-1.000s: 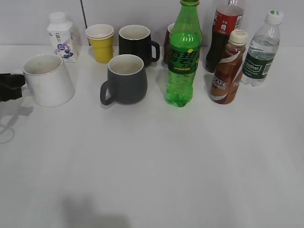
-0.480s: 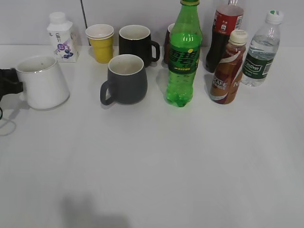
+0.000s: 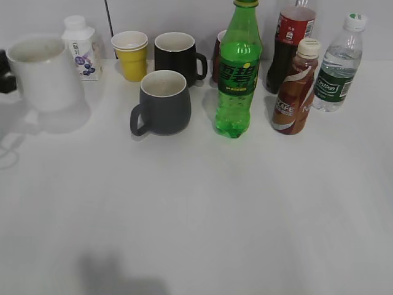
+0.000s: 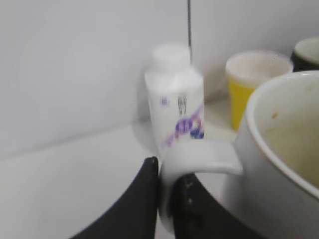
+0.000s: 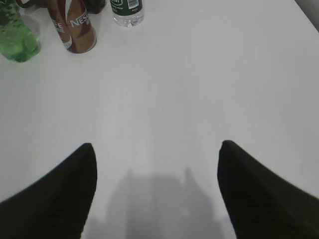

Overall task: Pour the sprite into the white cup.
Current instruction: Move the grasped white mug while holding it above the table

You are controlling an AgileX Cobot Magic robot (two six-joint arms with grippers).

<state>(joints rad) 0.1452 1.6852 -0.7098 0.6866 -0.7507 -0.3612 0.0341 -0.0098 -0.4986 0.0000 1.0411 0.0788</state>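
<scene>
Four bottles at 1 o'clock including the tall green plastic sprite bottle (image 3: 237, 67), four mugs, plain white table (image 3: 202, 209). Left gripper (image 4: 167, 196) clamps the big white ceramic mug (image 3: 43, 72) by its handle at 10 o'clock, off the table; right gripper (image 5: 155, 191) spread wide.

the white cup (image 3: 43, 74) is at the far left, lifted off the white table (image 3: 202, 215), its shadow on the surface beneath; a dark gripper (image 3: 5, 72) at the picture's edge meets its left side. behind it stands a small white bottle with purple print (image 3: 80, 49), then a yellow paper cup (image 3: 130, 55) and a black mug (image 3: 177, 58). a grey mug (image 3: 162, 103) stands in front of these. the sprite (image 3: 237, 70) stands upright, capped. to its right are a brown coffee bottle (image 3: 295, 89), a dark cola bottle (image 3: 287, 46) and a clear water bottle (image 3: 338, 64).
</scene>
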